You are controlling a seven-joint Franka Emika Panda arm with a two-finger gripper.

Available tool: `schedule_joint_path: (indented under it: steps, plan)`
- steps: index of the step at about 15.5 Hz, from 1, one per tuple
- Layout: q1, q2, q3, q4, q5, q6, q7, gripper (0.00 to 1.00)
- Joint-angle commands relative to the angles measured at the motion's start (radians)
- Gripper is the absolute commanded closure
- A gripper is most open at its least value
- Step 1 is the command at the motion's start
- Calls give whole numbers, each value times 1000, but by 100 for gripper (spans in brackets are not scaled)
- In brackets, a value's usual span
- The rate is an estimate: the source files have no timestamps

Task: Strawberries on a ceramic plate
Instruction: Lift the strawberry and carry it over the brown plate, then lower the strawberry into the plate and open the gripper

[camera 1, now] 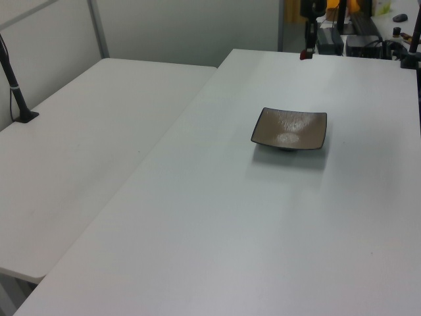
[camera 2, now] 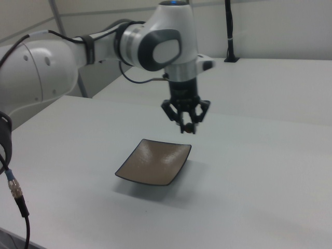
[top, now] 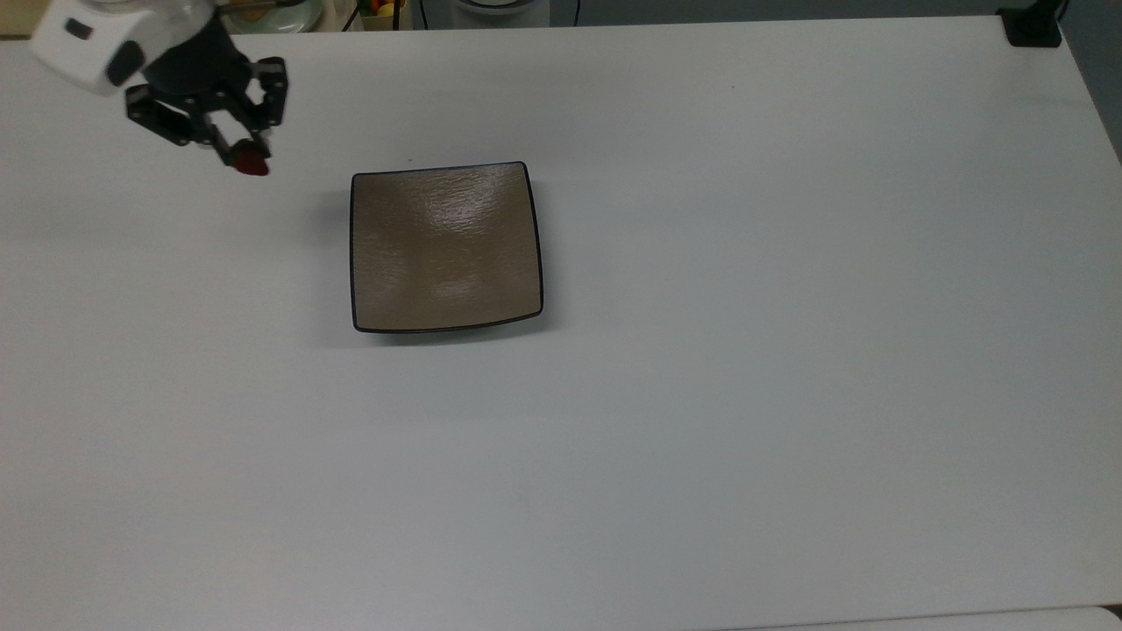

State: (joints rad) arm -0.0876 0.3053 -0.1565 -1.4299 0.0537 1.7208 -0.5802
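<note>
Gripping the strawberry (top: 252, 164) at its fingertips, the gripper (top: 243, 156) hangs above the white table (top: 745, 263) in the top view, ceramic plate (top: 445, 248) empty, lower right of it. Left view: gripper (camera 1: 306, 51) far back, plate (camera 1: 289, 129) nearer the camera. Right view: gripper (camera 2: 187, 124) above plate's (camera 2: 154, 162) far edge, fruit pinched.

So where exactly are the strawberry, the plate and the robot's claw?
strawberry (top: 252, 163), top view, its red body.
plate (top: 444, 248), top view, middle of its bare brown glaze.
gripper (camera 2: 189, 126), right view, between its fingertips.
</note>
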Motion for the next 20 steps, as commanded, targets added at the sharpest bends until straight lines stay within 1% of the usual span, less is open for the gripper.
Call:
schedule_joint_path:
  steps: [1, 3, 6, 9, 13, 17, 20]
  plan:
    - [86, -54, -8, -58, 0, -21, 98, 99]
    - [127, -54, -8, -61, 0, -29, 146, 99]
    - [186, -54, -8, -99, -2, -32, 200, 99]
    - [221, -46, -8, -142, -2, -23, 253, 97]
    - [233, -9, -3, -184, -3, 6, 264, 97]
    - [233, 0, -3, -283, -3, 141, 264, 94]
    - [233, 40, -3, -305, -9, 201, 264, 94]
